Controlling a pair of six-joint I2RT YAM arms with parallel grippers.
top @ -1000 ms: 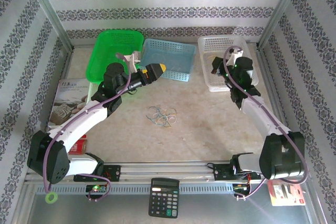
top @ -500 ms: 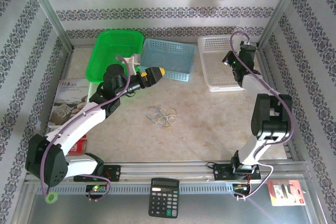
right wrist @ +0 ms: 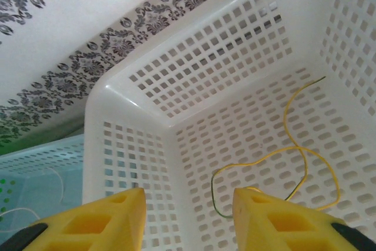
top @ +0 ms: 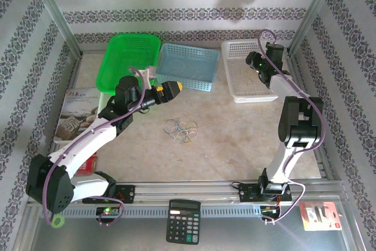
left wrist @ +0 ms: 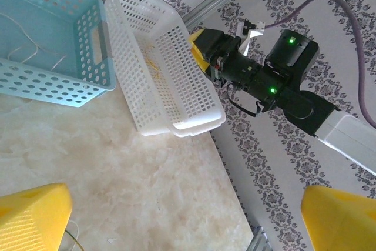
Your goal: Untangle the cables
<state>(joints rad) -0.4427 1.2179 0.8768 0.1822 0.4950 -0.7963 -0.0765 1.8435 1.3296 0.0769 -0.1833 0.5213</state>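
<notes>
Top external: cable tangle (top: 181,130) lies at table (top: 241,139) centre, well off its edges. L gripper (left wrist: 185,216) fingers spread wide, empty. Right wrist: R gripper (right wrist: 189,198) fingers apart, pinching nothing, above yellow wire (right wrist: 286,123) on white basket (right wrist: 117,104) floor.

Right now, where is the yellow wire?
Seen from the right wrist, the yellow wire lies on the floor of the white basket at the table's far right, next to the blue basket, just beyond the right gripper.

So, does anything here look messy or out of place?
Mainly the small knot of thin cables lying mid-table, loops overlapping. Otherwise tidy: one yellow wire lies loose in the white basket, below the open right claw.
</notes>
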